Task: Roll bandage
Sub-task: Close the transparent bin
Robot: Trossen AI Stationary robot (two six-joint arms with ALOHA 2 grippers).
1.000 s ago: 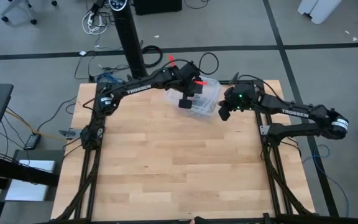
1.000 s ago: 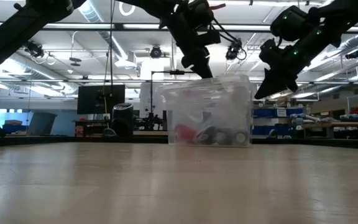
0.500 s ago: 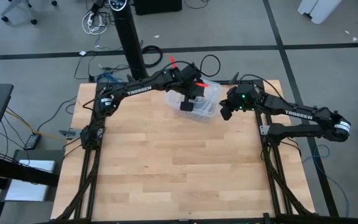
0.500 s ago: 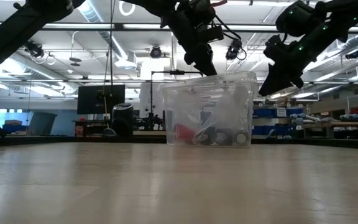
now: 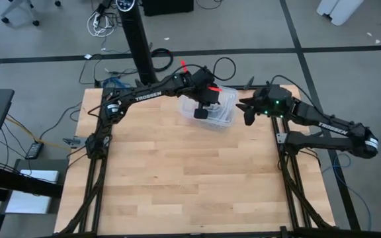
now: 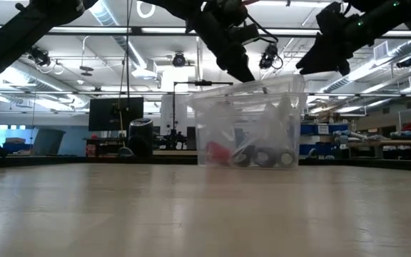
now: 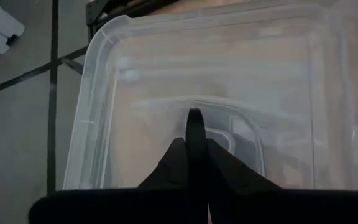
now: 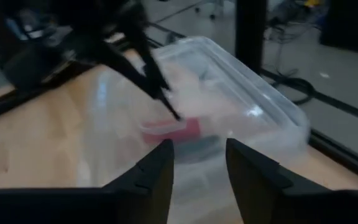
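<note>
Since a second ago the clear plastic bin has slid a little toward the right arm, and the right hand has drawn back from the bin's side toward 3 o'clock. On the wooden counter, up at about 12 o'clock, the bin stands with the red bandage lying at its bottom beside some dark rolls. The left hand reaches down over the bin's rim, its fingers pressed narrow together with the bin's wall between them. The right hand hangs just beside the bin, fingers partly open, holding nothing.
</note>
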